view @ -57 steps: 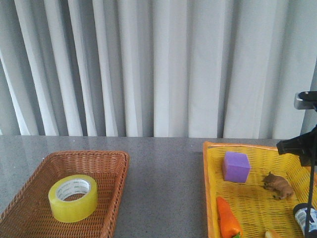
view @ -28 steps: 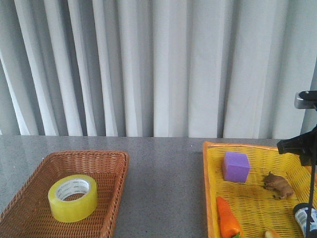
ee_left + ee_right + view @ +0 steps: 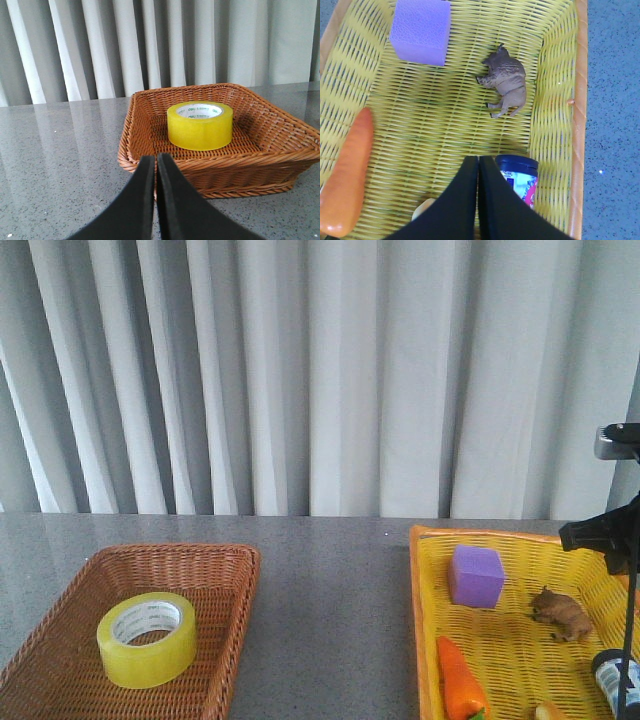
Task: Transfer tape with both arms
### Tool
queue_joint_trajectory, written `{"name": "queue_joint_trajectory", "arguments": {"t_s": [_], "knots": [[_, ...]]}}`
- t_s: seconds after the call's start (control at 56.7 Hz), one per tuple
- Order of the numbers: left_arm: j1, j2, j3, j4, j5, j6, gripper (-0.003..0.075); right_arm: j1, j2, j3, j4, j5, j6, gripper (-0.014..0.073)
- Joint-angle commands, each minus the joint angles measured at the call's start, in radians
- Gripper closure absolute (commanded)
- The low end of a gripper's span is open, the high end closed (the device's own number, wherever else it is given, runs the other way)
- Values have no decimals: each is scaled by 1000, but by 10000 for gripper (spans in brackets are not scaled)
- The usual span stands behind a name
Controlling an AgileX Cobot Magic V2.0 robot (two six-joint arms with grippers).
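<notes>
The yellow tape roll (image 3: pixel 147 638) with a white printed core lies flat in the brown wicker basket (image 3: pixel 225 570) at the left of the table. It also shows in the left wrist view (image 3: pixel 200 125), inside the basket (image 3: pixel 145 102). My left gripper (image 3: pixel 155 159) is shut and empty, low over the table just outside the basket's near rim, apart from the tape. My right gripper (image 3: pixel 478 161) is shut and empty above the yellow basket (image 3: pixel 555 100). Thin black parts of the right arm (image 3: pixel 605 535) show at the right edge of the front view.
The yellow basket (image 3: pixel 425 570) at the right holds a purple cube (image 3: pixel 475 576), a brown toy animal (image 3: pixel 562 613), an orange carrot (image 3: pixel 460 680) and a blue-lidded jar (image 3: pixel 615 678). Grey tabletop lies between the baskets. White curtains hang behind.
</notes>
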Motion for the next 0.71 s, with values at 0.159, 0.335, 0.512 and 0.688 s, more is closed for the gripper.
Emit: {"name": "queue_joint_trajectory", "arguments": {"t_s": [0.159,0.335,0.512,0.688], "knots": [[3,-18,-8,-10,-67,-10,727,-6,-38,-24,-5,-47,-10,601],[3,-18,-8,-10,-67,-10,727,-6,-38,-24,-5,-47,-10,601],[3,-18,-8,-10,-67,-10,727,-6,-38,-24,-5,-47,-10,601],[3,-18,-8,-10,-67,-10,727,-6,-46,-24,9,-48,-10,601]]}}
